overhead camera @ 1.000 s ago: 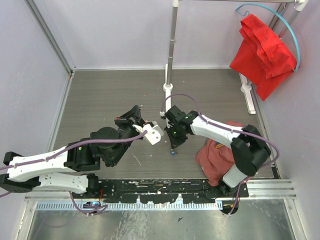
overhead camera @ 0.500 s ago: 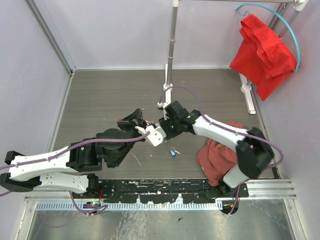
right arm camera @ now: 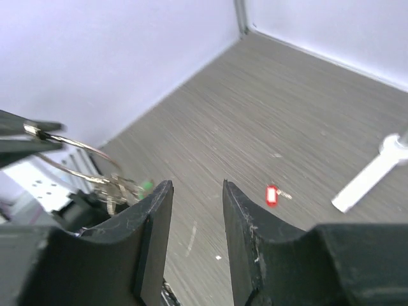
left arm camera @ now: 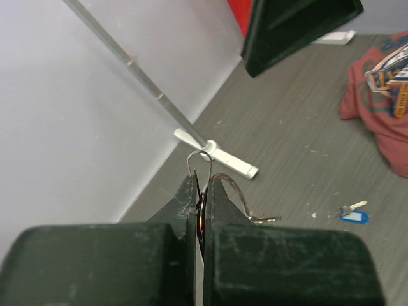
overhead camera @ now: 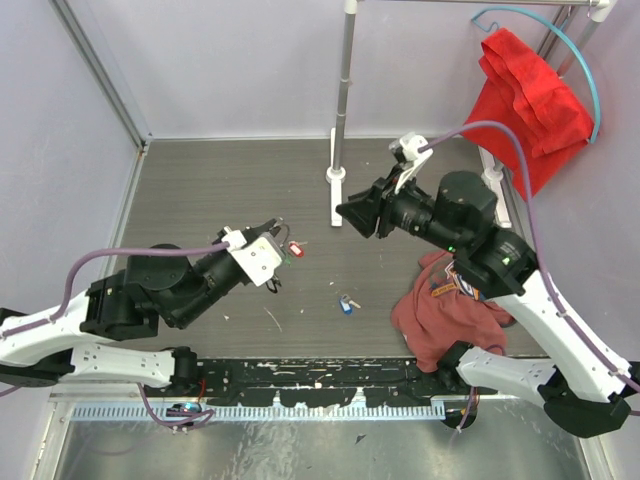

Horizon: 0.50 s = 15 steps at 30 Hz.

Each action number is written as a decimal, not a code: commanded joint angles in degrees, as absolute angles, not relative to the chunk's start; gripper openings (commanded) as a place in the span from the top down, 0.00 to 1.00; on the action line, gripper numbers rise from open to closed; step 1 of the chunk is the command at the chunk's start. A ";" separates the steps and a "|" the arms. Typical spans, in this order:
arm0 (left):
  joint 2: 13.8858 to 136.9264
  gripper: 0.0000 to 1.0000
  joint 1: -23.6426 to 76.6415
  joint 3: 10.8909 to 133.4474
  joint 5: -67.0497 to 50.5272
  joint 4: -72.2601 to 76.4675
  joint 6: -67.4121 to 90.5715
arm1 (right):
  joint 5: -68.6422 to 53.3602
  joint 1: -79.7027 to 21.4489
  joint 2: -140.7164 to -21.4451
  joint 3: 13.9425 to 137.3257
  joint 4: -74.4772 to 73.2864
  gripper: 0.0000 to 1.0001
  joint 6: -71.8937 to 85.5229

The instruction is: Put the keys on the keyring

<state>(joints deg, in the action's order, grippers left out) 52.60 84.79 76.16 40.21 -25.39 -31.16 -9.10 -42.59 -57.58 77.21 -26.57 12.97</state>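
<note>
Above the worktop (overhead camera: 200, 190), in the top view, the right hand (overhead camera: 352, 212) hangs high at 1 o'clock of the blue key (overhead camera: 346, 305), which lies alone on the grey surface. I judge that the step in hand is to fetch this key. The right hand should come down straight over it and pinch the plastic tag, so that the metal end stays free for the wire. The left hand (overhead camera: 262, 245) is at 10 o'clock of the blue key and carries the keyring (overhead camera: 284, 249). A red tag (overhead camera: 293, 249) shows just beside its tip.

From the left wrist, the two fingers are pressed together on the keyring. One thin silver loop stands up at 12 o'clock from the fingertips, and a second turn of wire curves away to 3 o'clock, with a bit of key metal at its end. This hand does best to keep the ring steady, with the free turn of wire facing its partner. The blue key lies at 4 o'clock, well apart.

From the right wrist, the fingers (right arm camera: 159, 210) stand apart with nothing between them. The keyring is at 9 o'clock, with a green tag (right arm camera: 146, 186) on it. The red tag seems to lie on the worktop, but I cannot tell this for sure.
</note>
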 commanded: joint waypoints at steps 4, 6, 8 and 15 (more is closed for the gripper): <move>54.44 1.00 84.99 80.09 33.50 -28.39 -25.03 | -20.97 -42.50 -60.92 88.11 -30.64 0.58 20.39; 55.22 1.00 84.99 80.52 33.20 -28.86 -24.77 | -22.69 -42.52 -61.76 89.86 -31.69 0.58 21.91; 55.98 1.00 85.00 81.05 32.98 -29.21 -24.62 | -24.61 -42.53 -62.34 90.83 -32.06 0.58 23.46; 57.77 1.00 84.99 81.68 32.45 -29.95 -24.60 | -25.77 -46.58 -63.23 90.75 -30.29 0.59 26.45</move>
<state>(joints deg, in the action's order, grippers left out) 57.43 84.79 79.09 33.41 -30.61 -25.34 -23.75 -43.62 -63.31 88.40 -32.01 23.90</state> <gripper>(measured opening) 0.034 0.419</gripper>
